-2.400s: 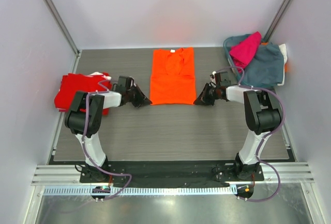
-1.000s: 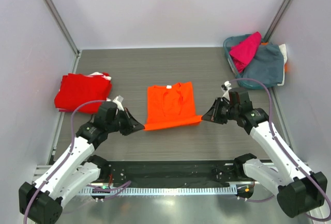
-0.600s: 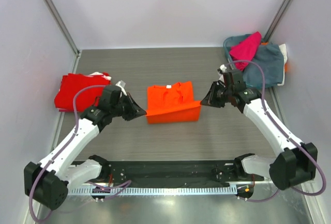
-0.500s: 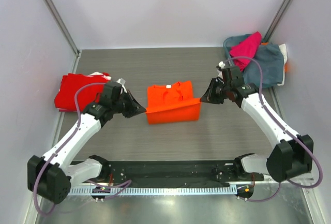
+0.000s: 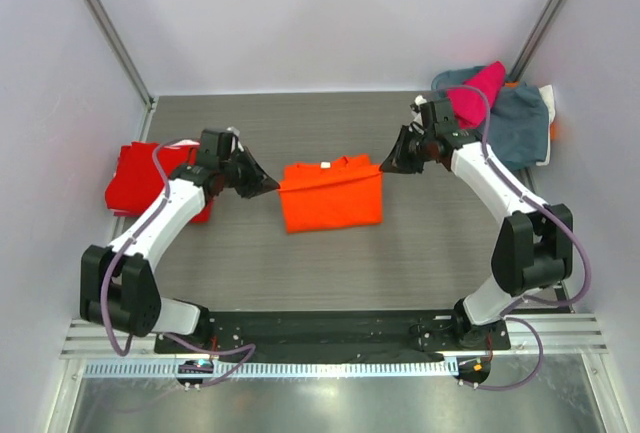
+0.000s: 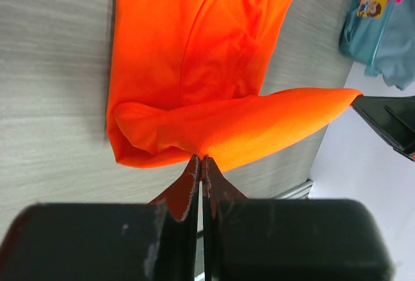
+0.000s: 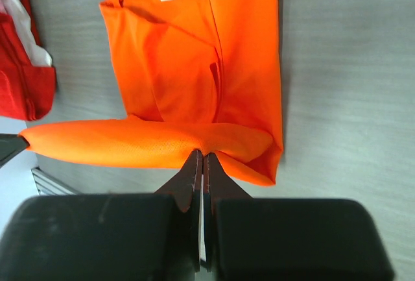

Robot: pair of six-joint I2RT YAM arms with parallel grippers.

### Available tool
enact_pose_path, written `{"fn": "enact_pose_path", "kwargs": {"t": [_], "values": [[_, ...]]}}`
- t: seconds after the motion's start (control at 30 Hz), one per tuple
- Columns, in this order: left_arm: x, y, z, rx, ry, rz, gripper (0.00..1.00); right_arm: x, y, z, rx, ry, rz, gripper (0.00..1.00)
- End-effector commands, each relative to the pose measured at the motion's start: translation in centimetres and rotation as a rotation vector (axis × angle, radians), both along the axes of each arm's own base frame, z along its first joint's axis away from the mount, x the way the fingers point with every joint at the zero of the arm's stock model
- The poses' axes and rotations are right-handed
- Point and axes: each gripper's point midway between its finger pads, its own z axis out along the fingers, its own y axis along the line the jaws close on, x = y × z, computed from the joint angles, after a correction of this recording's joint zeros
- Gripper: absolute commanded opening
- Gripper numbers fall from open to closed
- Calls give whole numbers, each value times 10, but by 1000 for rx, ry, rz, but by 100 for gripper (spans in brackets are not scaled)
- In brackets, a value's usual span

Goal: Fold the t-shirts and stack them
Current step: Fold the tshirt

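The bright orange t-shirt (image 5: 331, 193) lies mid-table, its near half folded over toward the collar. My left gripper (image 5: 272, 185) is shut on its left hem corner (image 6: 201, 152). My right gripper (image 5: 386, 163) is shut on its right hem corner (image 7: 203, 150). The hem is held stretched between them above the shirt's upper half (image 6: 194, 41). The red t-shirt (image 5: 150, 175) lies folded at the left edge, also in the right wrist view (image 7: 26, 73). The magenta t-shirt (image 5: 476, 92) lies on the pile at the back right.
A teal basket with grey-blue cloth (image 5: 510, 128) stands at the back right corner, partly in the left wrist view (image 6: 382, 28). White walls enclose the table (image 5: 330, 263) on three sides. The black base rail (image 5: 320, 328) runs along the near edge.
Both grippers have carried the orange shirt's hem from the near side up and away toward the collar, folding the shirt in half. Both arms have risen.
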Motion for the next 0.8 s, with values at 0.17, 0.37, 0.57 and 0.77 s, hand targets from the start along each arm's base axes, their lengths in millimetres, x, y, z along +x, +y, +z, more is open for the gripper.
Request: {"fn": "enact_pose_path", "kwargs": {"t": [0.17,0.37,0.57,0.77], "values": [[61,8,6,-5,-58,13,0,62,-4,12,7,-90,-40,1],[96,6,-1,-25,-43,36,0,89,0,-3,15,-70,-52,1],[129,11,-3,-34,-45,71,0,120,1,-11,34,-69,-61,1],[168,18,-17,-41,-25,111,0,156,0,-26,69,-58,-75,1]]}}
